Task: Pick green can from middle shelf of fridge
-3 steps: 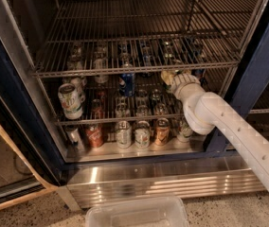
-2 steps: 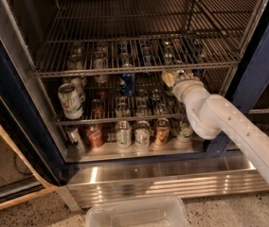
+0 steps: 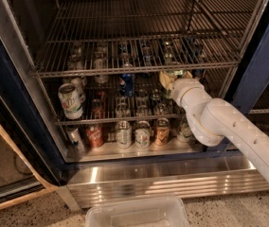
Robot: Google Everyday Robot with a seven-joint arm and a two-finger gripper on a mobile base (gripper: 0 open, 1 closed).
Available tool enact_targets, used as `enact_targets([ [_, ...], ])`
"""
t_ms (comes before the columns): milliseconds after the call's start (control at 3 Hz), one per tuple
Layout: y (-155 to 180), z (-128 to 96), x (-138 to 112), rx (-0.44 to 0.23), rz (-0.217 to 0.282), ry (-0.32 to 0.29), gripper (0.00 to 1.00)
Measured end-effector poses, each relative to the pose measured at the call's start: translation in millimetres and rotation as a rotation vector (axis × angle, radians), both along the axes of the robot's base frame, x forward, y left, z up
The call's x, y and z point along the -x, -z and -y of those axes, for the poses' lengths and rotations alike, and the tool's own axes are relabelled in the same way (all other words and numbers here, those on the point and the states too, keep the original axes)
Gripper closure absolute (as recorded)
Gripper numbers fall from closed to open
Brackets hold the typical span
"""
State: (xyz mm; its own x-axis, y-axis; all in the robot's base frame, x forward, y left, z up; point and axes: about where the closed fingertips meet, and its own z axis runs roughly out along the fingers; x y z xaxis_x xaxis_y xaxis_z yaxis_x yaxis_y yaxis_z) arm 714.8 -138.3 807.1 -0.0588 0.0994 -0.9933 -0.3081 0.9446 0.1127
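The fridge [image 3: 261, 65] stands open, with a dark blue frame and wire racks. The middle shelf [image 3: 125, 120] holds several cans, among them a large white can with green print [image 3: 70, 100] at the left and a blue can [image 3: 126, 84]. My gripper [image 3: 169, 78], on a thick white arm [image 3: 210, 117] coming from the lower right, is just under the front rail of the top rack, above the right part of the middle shelf. A small dark green can [image 3: 174, 72] shows right at the gripper's tip, mostly hidden by it.
The top rack [image 3: 134, 56] is bare. More cans [image 3: 133, 134] stand on the fridge floor under the middle shelf. A ribbed steel base panel [image 3: 163, 181] runs below. A clear plastic bin [image 3: 134, 213] sits on the floor in front.
The gripper has drawn back a little toward the front of the fridge. The arm's thick elbow has shifted slightly lower and to the right.
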Motion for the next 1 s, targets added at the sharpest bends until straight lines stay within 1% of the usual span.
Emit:
enact_targets([
  [333,1.5,0.2,21.5,-0.031,-0.013,-0.016,1.00],
  [1000,2.5,-4.3,99.9,-0.077,-0.071,-0.062,1.00],
])
